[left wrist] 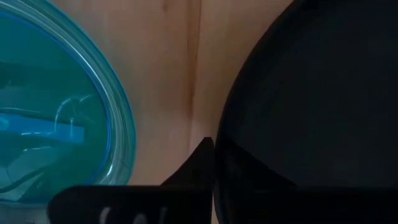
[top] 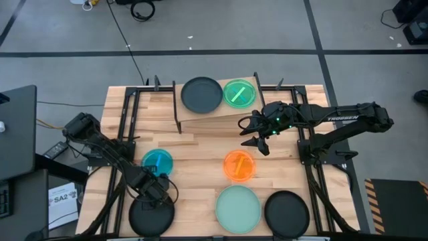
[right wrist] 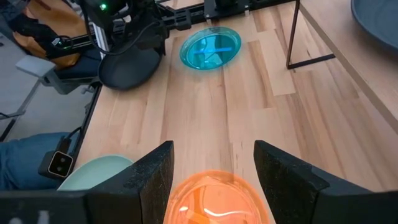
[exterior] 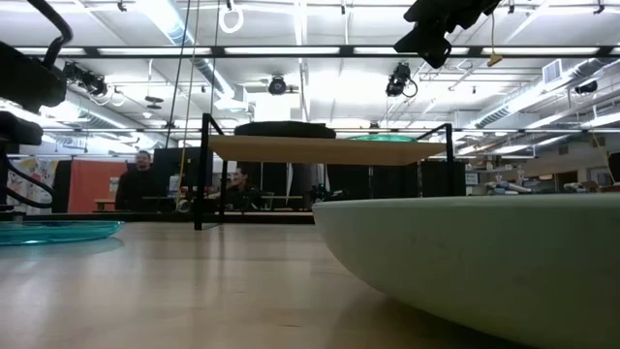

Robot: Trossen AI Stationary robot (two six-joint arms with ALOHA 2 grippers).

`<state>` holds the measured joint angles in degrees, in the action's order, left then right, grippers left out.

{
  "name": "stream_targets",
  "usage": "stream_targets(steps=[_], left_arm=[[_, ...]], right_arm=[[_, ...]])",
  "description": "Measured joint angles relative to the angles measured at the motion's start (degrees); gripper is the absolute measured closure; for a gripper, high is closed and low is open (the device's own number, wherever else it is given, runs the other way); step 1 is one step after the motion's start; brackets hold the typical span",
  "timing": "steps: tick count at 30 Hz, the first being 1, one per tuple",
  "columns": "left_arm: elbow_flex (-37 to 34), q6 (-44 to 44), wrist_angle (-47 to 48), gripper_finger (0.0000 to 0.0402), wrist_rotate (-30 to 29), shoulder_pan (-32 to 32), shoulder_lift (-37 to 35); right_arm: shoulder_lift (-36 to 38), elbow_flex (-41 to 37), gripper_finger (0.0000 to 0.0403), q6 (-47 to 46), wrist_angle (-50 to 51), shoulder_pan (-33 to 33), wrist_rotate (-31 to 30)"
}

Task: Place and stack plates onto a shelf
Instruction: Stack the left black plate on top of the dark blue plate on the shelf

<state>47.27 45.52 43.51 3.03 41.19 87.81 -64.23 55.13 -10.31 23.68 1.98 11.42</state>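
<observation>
Already the shelf [top: 207, 119] carries a black plate [top: 201, 94] and a green plate [top: 239, 93] side by side at the far edge. Right gripper [top: 258, 139] hangs released above the orange plate [top: 239, 165], bare wood around it. Left gripper [top: 155, 192] sits at the rim of a near-left black plate [top: 151, 215], beside the blue plate [top: 157, 161]; its jaws are closed on that rim.

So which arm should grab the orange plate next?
Right, probably. The right gripper hangs open well above the orange plate, which shows between its fingers in the right wrist view. The left gripper is at a black plate across the table.
</observation>
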Motion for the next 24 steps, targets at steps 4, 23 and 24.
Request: stream_targets(steps=[4, 23, 24], left_arm=[[0.0, 0.3, 0.0, 0.0386, 0.9, -0.3, -0.7], [0.0, 0.3, -2.3, 0.0387, 1.0, -11.2, -15.4], [0.0, 0.3, -2.6, 0.0387, 1.1, -12.1, -16.1]], right_arm=[[0.0, 0.0, 0.0176, 0.0, 0.0, 0.0, 0.0], [0.0, 0.0, 0.0176, 0.0, 0.0, 0.0, 0.0], [0.0, 0.0, 0.0176, 0.0, 0.0, 0.0, 0.0]])
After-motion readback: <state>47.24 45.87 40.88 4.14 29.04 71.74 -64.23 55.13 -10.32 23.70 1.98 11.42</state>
